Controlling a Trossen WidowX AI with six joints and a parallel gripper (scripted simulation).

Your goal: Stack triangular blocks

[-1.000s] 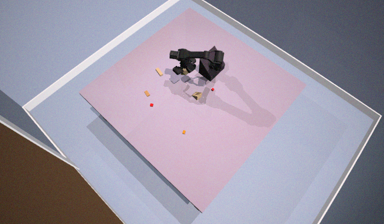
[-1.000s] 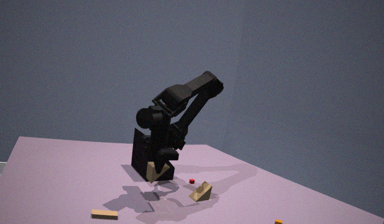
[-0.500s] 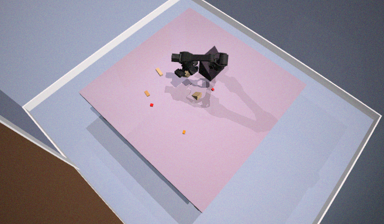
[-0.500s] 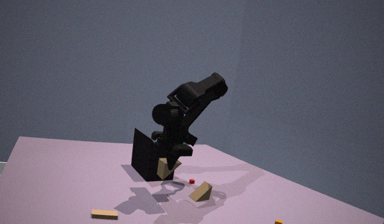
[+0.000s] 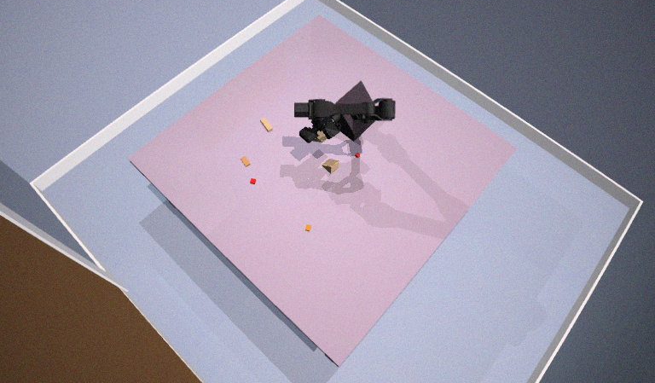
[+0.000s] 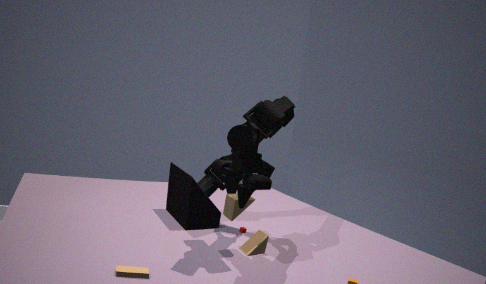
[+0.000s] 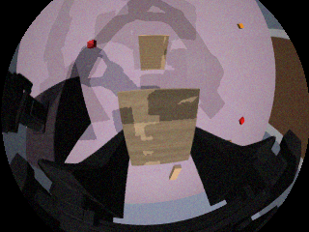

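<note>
A tan triangular block (image 5: 330, 165) (image 6: 253, 243) (image 7: 153, 52) rests on the pink table (image 5: 270, 272) (image 6: 64, 209), its sloped face up and toward the left in the exterior view. My gripper (image 5: 319, 135) (image 6: 236, 199) (image 7: 156, 130) is shut on the other tan triangular block (image 5: 321, 136) (image 6: 230, 208) (image 7: 159, 145), one finger on each side. The held block is in the air, above and to the left of the lower block in the exterior view, not touching it. Its top looks near level there, with a narrow edge pointing down. Its sloped face is mostly hidden.
A small red cube (image 5: 357, 154) (image 6: 243, 229) (image 7: 92, 43) lies near the lower block. The black arm base (image 5: 354, 130) (image 6: 190, 205) stands behind. A long tan block (image 5: 266, 124) (image 6: 132, 271), a shorter one (image 5: 245, 161), another red cube (image 5: 252, 181) and an orange piece (image 5: 308, 227) lie farther out.
</note>
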